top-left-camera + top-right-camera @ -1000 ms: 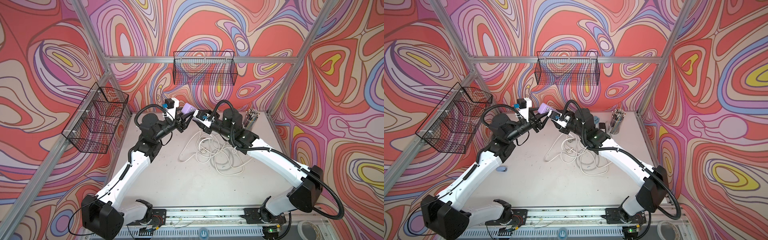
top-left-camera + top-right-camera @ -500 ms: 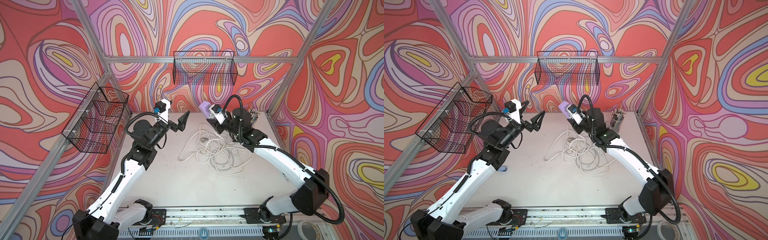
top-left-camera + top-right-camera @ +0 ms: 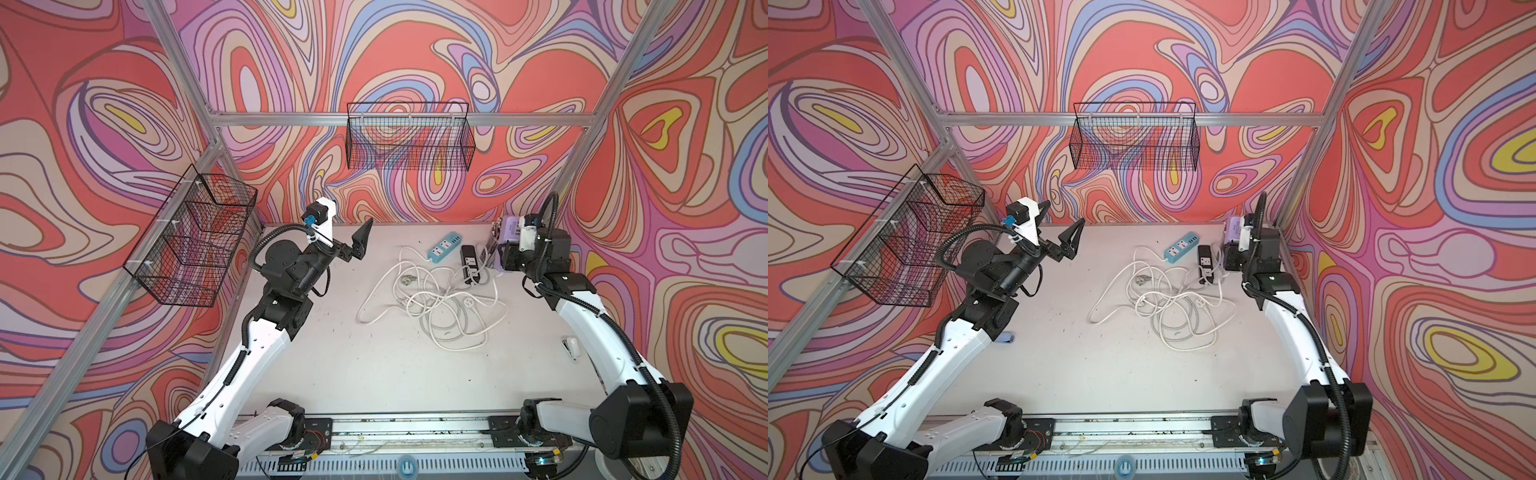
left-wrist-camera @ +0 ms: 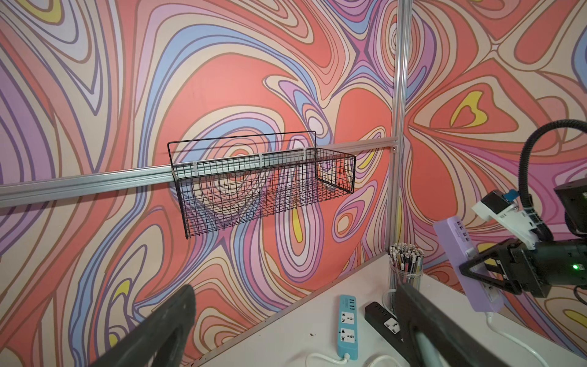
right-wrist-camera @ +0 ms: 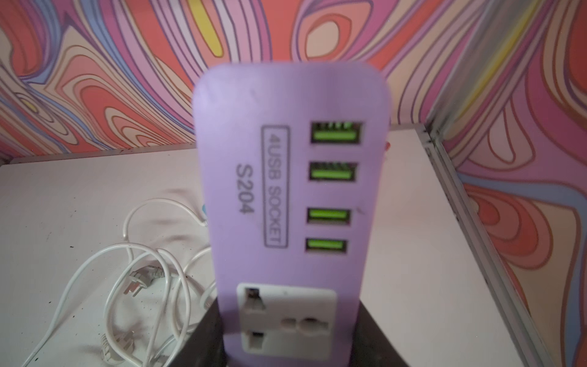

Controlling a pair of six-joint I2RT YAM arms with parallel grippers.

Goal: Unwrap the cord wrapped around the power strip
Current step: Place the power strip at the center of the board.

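Aloft over the far right corner of the pale bench (image 3: 374, 365), the lilac plastic power strip (image 5: 292, 190) sits clamped in my right pincer (image 4: 468, 270). The jaws are closed across its socket end, and the body is tilted with the four green USB ports uppermost. From the right wrist camera I see its face bare from ports to socket. A white cord (image 4: 508, 336) leaves the strip's lower end and drops to the bench. It runs toward a tangle of loose white cords (image 3: 436, 299) lying mid-bench — which strand there belongs to it I cannot tell.

My left pincer (image 4: 295, 290) hangs empty with its jaws spread wide, raised above the far left of the bench and well apart from both strip and tangle. At the tangle's far edge a sky-blue power strip (image 3: 445, 247) and a black power strip (image 3: 469, 259) lie near each other. A clear cup of pencils (image 4: 406, 273) stands in the corner behind them.
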